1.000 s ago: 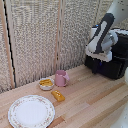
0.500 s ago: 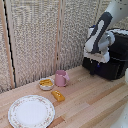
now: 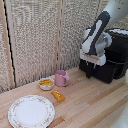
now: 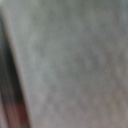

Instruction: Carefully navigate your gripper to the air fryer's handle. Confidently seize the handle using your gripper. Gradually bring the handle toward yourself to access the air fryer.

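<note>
The black air fryer point(image 3: 114, 60) stands on the wooden table at the exterior view's right. My white gripper point(image 3: 93, 69) hangs from the bulky arm right against the fryer's front, fingers pointing down. Its dark fingers blend into the black front, so I cannot make out whether they are open or shut. The handle is hidden behind the hand. The wrist view shows only a blurred grey surface very close to the lens.
A pink mug point(image 3: 61, 78) stands left of the fryer. Beside it are a small bowl point(image 3: 46, 84) with something yellow in it and an orange piece point(image 3: 58, 95). A patterned plate point(image 3: 31, 111) lies front left. A woven screen point(image 3: 40, 35) closes the back.
The hand and arm have shifted slightly toward the exterior view's left and a little lower, staying at the fryer's front. Mug, bowl and plate have not moved.
</note>
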